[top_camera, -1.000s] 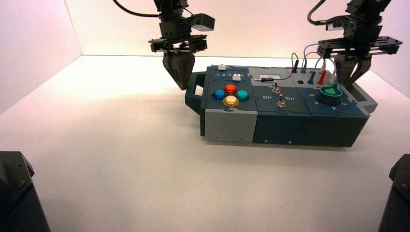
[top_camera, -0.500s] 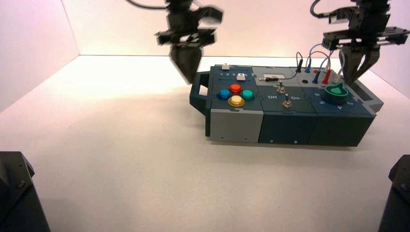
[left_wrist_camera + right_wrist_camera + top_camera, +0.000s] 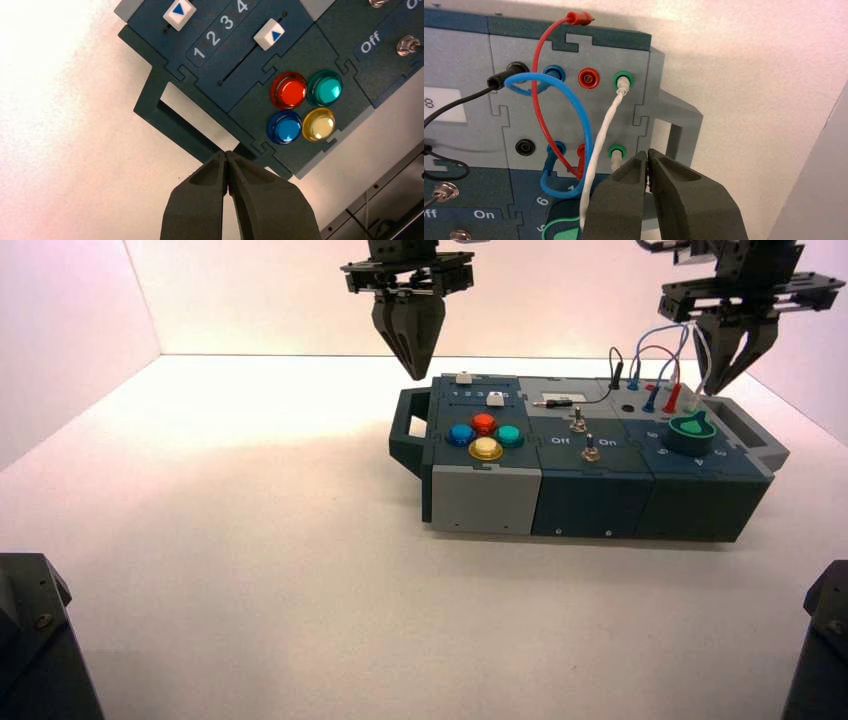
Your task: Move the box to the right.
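Note:
The box (image 3: 590,505) lies right of the table's middle, dark teal with one grey front panel. My left gripper (image 3: 413,368) hangs shut, with nothing in it, above the box's left end. In the left wrist view this gripper (image 3: 226,153) hovers over the dark end handle (image 3: 170,117), near the four coloured buttons (image 3: 289,91). My right gripper (image 3: 725,383) is raised over the right end, touching nothing. In the right wrist view that gripper (image 3: 647,152) is shut and empty above the grey end handle (image 3: 676,120), beside the white wire (image 3: 601,145).
Red, blue, white and black wires (image 3: 655,355) arch up from the box's back right, close to the right gripper. A green dial (image 3: 692,432) sits below them. White walls stand at the back and sides (image 3: 814,175). Dark robot bases (image 3: 30,640) fill both front corners.
The box has slid slightly to the right. Both grippers have risen off its ends; the left one also moved right, from beside the handle to above it.

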### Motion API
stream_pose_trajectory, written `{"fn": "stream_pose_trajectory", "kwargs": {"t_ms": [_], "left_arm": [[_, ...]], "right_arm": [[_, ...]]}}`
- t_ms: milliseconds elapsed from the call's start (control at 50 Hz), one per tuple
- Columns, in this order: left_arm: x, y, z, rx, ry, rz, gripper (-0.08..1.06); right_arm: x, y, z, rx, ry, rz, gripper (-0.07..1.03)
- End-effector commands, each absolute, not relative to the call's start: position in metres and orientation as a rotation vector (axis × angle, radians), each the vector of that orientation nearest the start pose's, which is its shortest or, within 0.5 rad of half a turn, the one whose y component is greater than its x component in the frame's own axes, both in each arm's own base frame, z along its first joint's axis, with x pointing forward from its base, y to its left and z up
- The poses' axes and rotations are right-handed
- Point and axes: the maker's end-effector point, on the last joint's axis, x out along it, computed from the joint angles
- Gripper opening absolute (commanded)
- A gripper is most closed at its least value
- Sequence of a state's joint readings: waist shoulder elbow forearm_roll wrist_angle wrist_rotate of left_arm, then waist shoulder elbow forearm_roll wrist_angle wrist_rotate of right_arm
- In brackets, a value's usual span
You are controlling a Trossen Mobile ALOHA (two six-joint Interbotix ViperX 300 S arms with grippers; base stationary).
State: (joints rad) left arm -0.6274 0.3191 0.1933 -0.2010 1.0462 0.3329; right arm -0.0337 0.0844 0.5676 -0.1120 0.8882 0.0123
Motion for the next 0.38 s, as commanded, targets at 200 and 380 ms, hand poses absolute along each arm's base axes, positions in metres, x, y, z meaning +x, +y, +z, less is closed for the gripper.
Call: {"fn": "stream_pose_trajectory", "kwargs": {"t_ms": [200, 380], "left_arm": [[0.334, -0.272, 0.105, 0.520, 1.382, -0.808, -0.03], [0.340, -0.275, 0.109, 0.518, 1.371, -0.810, -0.03]], "right_arm": [[0.334, -0.025, 0.089, -0.086, 1.445, -0.053, 0.00], [0.337, -0.026, 0.097, -0.089, 1.420, -0.054, 0.00]]}}
